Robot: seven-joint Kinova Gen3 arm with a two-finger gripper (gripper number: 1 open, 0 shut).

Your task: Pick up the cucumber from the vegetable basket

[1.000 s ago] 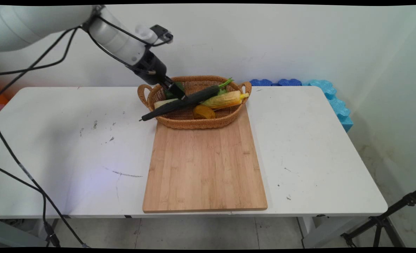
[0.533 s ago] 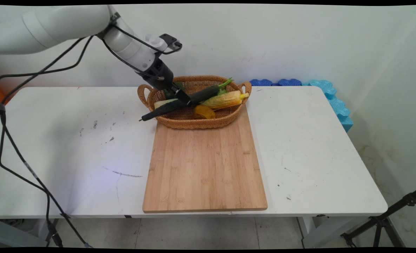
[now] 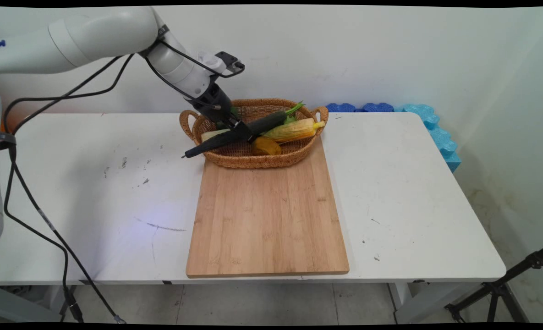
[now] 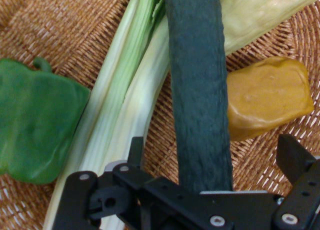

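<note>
Pincer: where it dips into the wicker basket (image 3: 234, 160), the pincer (image 3: 240, 130) stands spread wide astride the dark cucumber (image 4: 197, 90), its fingers (image 4: 292, 157) apart from the skin.
Cucumber: across the basket, tip past the left rim.
Beside it: leek (image 4: 125, 105), green pepper (image 4: 37, 125), corn (image 3: 294, 129), orange-brown lump (image 4: 267, 97).
Basket: on the cutting board's (image 3: 266, 215) far end, on the table (image 3: 92, 183).

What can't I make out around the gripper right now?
- Gripper, main view: fingertips merge with the dark cucumber; contact unclear.
- Hand view: left finger overlaps the celery; right finger is apart from the cucumber.
- Pepper: almost hidden behind the gripper in main view.
- Corn: cut off by the hand view's top edge.
</note>
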